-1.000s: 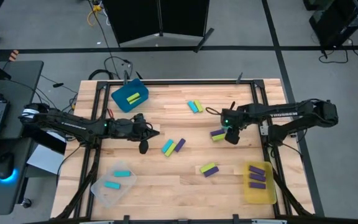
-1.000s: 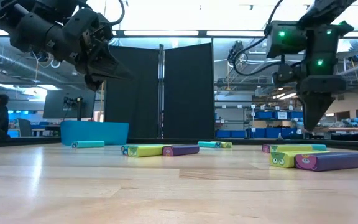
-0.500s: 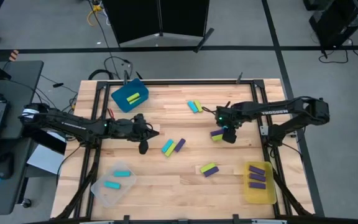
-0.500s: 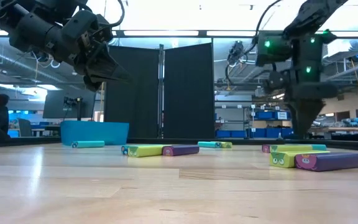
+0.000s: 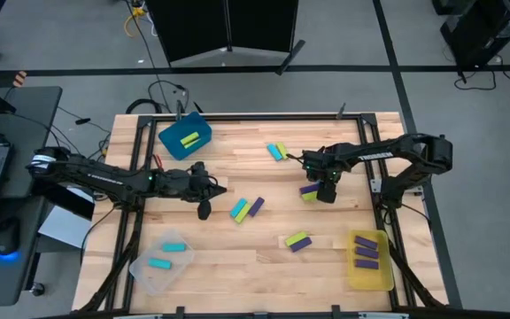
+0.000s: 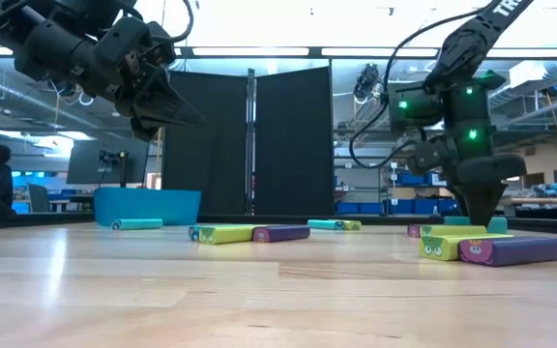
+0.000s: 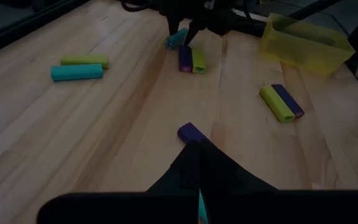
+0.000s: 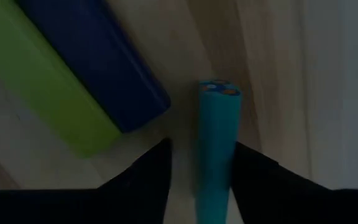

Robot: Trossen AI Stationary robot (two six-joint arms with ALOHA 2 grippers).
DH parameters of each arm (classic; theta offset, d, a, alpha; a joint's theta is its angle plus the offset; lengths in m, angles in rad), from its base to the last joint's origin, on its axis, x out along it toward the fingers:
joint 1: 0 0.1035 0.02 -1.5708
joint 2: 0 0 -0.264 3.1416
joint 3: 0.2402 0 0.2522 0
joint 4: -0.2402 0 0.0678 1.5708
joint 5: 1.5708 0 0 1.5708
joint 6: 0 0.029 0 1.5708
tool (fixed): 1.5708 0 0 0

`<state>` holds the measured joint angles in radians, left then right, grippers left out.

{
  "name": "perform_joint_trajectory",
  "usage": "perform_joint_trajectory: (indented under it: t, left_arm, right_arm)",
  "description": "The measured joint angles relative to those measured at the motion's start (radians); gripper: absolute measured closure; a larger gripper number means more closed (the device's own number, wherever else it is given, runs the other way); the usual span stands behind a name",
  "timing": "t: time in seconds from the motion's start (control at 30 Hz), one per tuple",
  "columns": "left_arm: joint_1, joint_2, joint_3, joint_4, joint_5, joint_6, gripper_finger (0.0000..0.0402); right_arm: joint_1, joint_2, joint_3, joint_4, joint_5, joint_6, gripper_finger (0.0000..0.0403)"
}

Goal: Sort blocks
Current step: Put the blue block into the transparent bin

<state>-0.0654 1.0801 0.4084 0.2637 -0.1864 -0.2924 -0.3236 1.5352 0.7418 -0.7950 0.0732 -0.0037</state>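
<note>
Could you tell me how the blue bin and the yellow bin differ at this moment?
The blue bin sits at the table's far left corner, near the left arm; the yellow bin sits at the near right corner. The blue bin holds two lime green blocks; the yellow bin holds three purple blocks. The blue bin is opaque, the yellow one translucent. Both are open-topped.

On the wooden worktop (image 7: 104,124), a lime block (image 7: 84,60) lay beside a cyan block (image 7: 76,73). A purple block (image 7: 193,132) sat just beyond the left gripper (image 7: 194,186), whose jaws looked closed, though shadow obscured them. Far off stood a yellow bin (image 7: 306,43).
</note>
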Motion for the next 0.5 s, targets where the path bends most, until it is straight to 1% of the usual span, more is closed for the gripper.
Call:
perform_joint_trajectory:
  t: [0.07, 0.17, 0.2, 0.37, 0.43, 0.5]
  left_arm:
    - [0.000, 0.000, 0.000, 0.001, 0.000, 0.000, 0.0394]
    - [0.000, 0.000, 0.000, 0.008, 0.000, 0.000, 0.0394]
    - [0.000, 0.000, 0.000, 0.008, 0.000, 0.000, 0.0394]
    - [0.000, 0.000, -0.003, 0.049, 0.000, 0.000, 0.0394]
    - [0.000, 0.000, -0.013, 0.103, 0.000, 0.002, 0.0394]
    - [0.000, 0.001, -0.035, 0.194, 0.000, 0.009, 0.0394]
  right_arm:
    - [-0.006, -0.004, -0.001, 0.003, -0.004, 0.000, 0.0270]
    - [-0.012, -0.021, -0.003, 0.016, 0.029, -0.004, 0.0325]
    - [-0.011, -0.029, -0.003, 0.017, 0.032, -0.008, 0.0334]
    - [0.008, -0.101, -0.003, 0.072, 0.028, -0.017, 0.0333]
    - [0.027, -0.151, -0.003, 0.130, 0.027, 0.002, 0.0333]
    - [0.052, -0.206, -0.003, 0.219, 0.027, 0.024, 0.0333]
